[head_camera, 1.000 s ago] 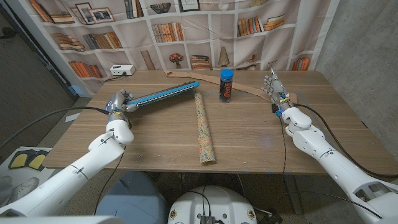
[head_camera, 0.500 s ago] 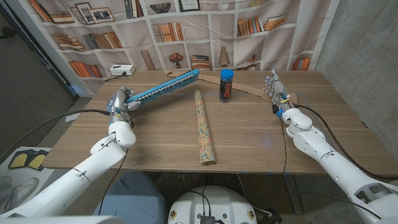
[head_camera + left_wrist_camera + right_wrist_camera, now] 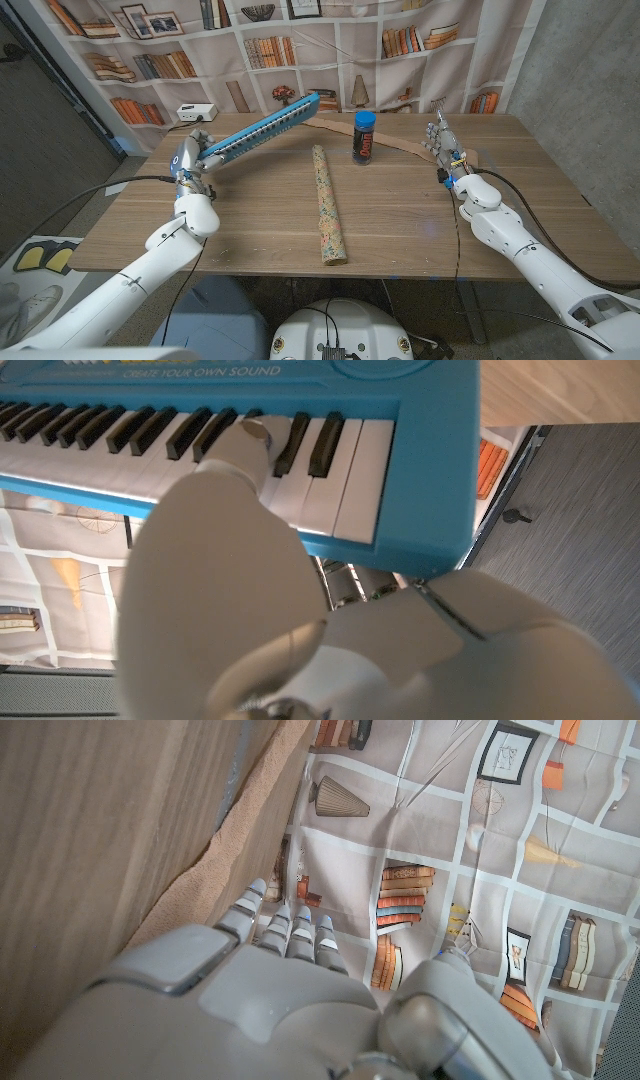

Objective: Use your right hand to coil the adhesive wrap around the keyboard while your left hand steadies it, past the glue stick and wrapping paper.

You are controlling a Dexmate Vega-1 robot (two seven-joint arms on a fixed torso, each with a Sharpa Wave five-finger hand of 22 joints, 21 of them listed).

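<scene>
Head view shows the left hand [image 3: 192,160] grasping the near-left end of the blue toy keyboard [image 3: 262,131], which slants up off the worktop [image 3: 400,220] toward the far middle, its far end in the air. The left wrist view has one of its fingers [image 3: 252,436] pressed on the keys. The tan adhesive wrap [image 3: 398,146] lies as a long strip along the far side of the worktop, behind the glue stick [image 3: 364,137] and right of the wrapping paper roll [image 3: 330,205]. The right hand [image 3: 444,146] stands at the strip's right end with fingers straight and released, holding nothing. Judging by this, the steadying is in place, but no turn of wrap is on the keyboard yet; the coiling is all left to do.
</scene>
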